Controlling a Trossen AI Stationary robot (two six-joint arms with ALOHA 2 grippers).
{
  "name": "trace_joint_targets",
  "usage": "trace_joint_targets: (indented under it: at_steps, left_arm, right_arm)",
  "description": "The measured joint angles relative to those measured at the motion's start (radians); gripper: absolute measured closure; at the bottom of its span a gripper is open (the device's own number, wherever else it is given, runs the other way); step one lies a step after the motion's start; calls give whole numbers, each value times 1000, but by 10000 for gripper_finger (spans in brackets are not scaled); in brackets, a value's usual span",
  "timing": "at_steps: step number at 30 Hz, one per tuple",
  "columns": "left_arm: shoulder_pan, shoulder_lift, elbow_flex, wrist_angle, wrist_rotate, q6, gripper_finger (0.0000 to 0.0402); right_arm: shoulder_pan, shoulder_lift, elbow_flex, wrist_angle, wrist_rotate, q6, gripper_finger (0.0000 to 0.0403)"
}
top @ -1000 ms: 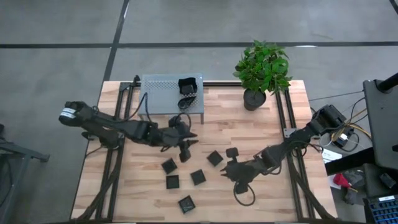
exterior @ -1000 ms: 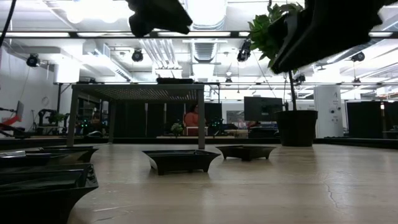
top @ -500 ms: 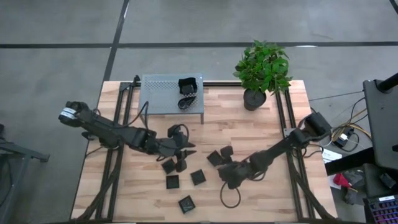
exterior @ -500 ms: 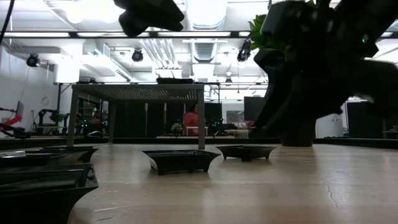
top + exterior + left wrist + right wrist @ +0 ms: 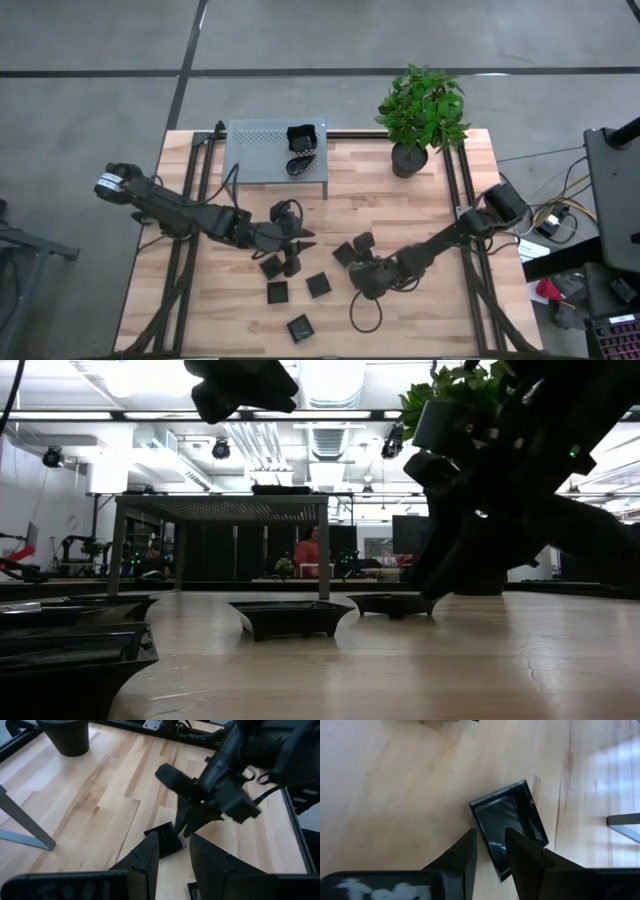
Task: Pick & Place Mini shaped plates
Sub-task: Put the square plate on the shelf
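Overhead; table-level; two wrist close-ups

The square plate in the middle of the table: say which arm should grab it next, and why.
Right. The right gripper hangs directly over the square plate, fingers open astride its edge. The left gripper sits farther toward the left side, above other plates.

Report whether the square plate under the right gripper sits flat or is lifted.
Flat: the square plate rests on the table, right gripper open over its rim.
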Motion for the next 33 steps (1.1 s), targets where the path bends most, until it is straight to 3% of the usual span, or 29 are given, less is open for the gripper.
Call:
trace_joint_targets:
  at_steps: [24, 33]
  left_arm:
    - [0, 0, 0, 11, 0, 2, 298]
    - [1, 0, -1, 31, 59, 121, 298]
  right_arm:
    - [-24, 33, -12, 4, -4, 6, 373]
    - [-24, 0, 22, -5, -139, 27, 394]
